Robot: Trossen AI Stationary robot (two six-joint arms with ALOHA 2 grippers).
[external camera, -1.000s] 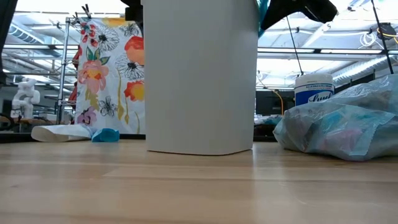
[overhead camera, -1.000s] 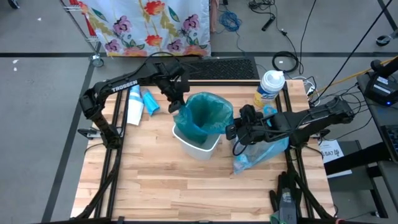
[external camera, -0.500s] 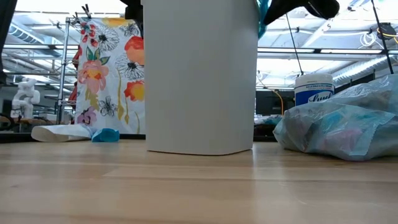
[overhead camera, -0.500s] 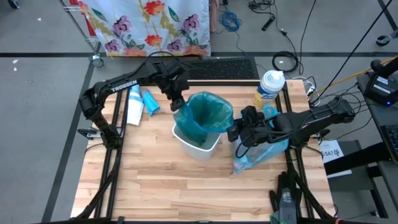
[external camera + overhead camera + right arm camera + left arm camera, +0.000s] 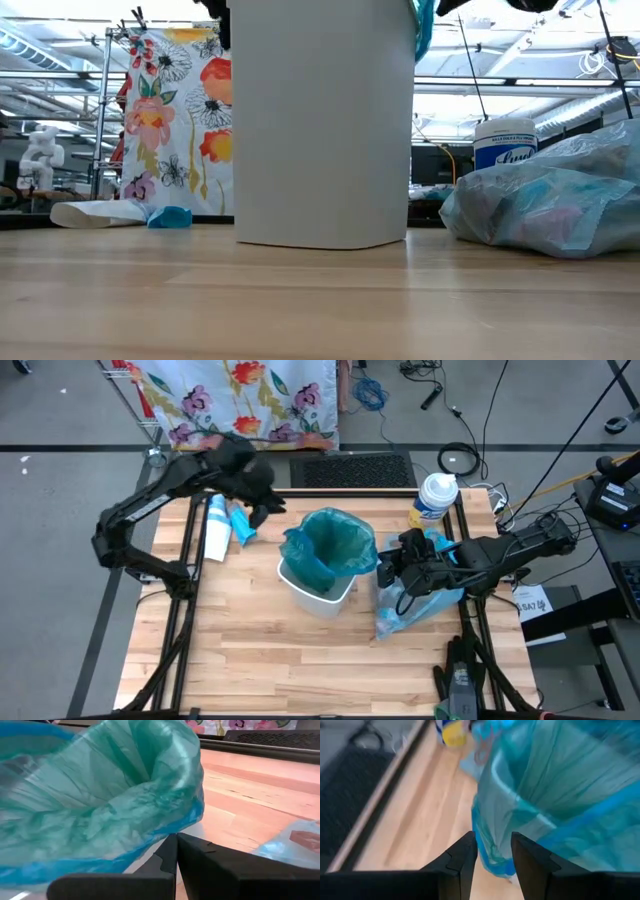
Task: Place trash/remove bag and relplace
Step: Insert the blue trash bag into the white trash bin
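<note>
Beside the white bin (image 5: 318, 592), on its right, the right gripper (image 5: 388, 568) has its two dark fingers (image 5: 200, 862) pressed flat together with no gap between them; whether any plastic is caught between them cannot be told. Their tips sit just under the teal-green bag's (image 5: 330, 545) overhanging edge at the bin's right rim. That bag lines the bin, its mouth spread wide and its rim standing up above the bin, with a brighter blue band along the edge.

On the bin's far-left side, the left gripper (image 5: 262, 512) hangs above the table (image 5: 250, 650), apart from the bin. Its fingers (image 5: 462, 865) stand parted with a clear gap between them and nothing in that gap; the wrist view looks past them at the bag's rim, which is near but not between them.

Right of the bin, just beyond the right gripper and partly under that arm, lies the pale-blue bag (image 5: 415, 608), bunched and full, resting on the wood; the low view shows pinkish and blue scraps of trash (image 5: 560, 215) through its thin plastic. Behind it from the bin stands a white tub with a blue and yellow label (image 5: 433, 500). Left of the bin, beyond the left gripper, a white roll (image 5: 215, 528) and a small blue packet (image 5: 241, 525) lie side by side on the table
</note>
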